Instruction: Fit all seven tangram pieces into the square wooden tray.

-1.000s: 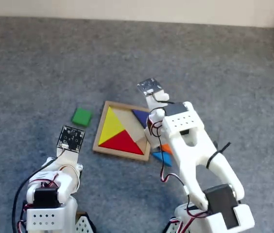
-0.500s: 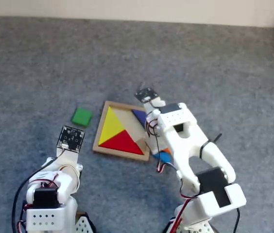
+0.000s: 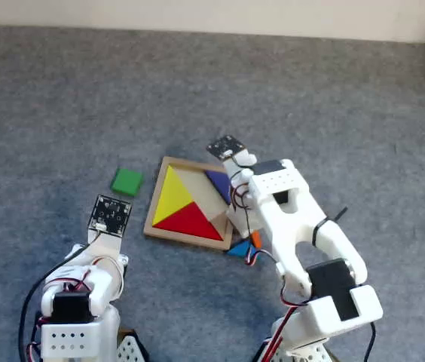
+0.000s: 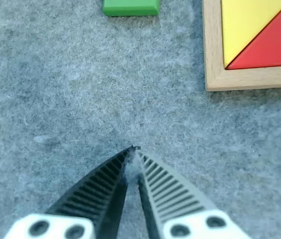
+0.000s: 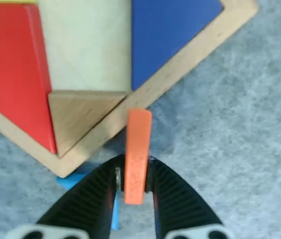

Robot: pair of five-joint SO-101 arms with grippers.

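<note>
Movement over the last second is all on one side. The right arm (image 3: 295,226) has drawn back toward the near edge of the tabletop and bent lower. The orange piece (image 5: 138,149) now hangs just outside the wooden tray (image 3: 186,236), beside the tray corner that faces the near right corner of the tabletop. The right jaws are clenched on this piece and hold it standing on its thin edge. My judgement is that the piece is being lined up with the tray but is not yet placed, and it must be laid flat before it can fit. The left arm (image 3: 84,286) has not moved. Its jaws are clenched on nothing, tips together, above bare tabletop near the left side of the tray.

Inside the tray lie a yellow triangle (image 3: 171,197) and a red triangle (image 3: 190,220), touching along one side. A dark blue piece (image 5: 170,35) lies against the rim on the far right side. Between red and blue the pale floor is bare. A small wood-coloured triangle (image 5: 83,114) sits in the corner next to the orange piece, but I cannot tell if it is a piece or part of the floor.

Outside, a light blue piece (image 3: 236,249) lies against the tray near the right jaws. The green square (image 3: 127,181) lies apart, toward the left edge of the tabletop. So several pieces remain to fit.
</note>
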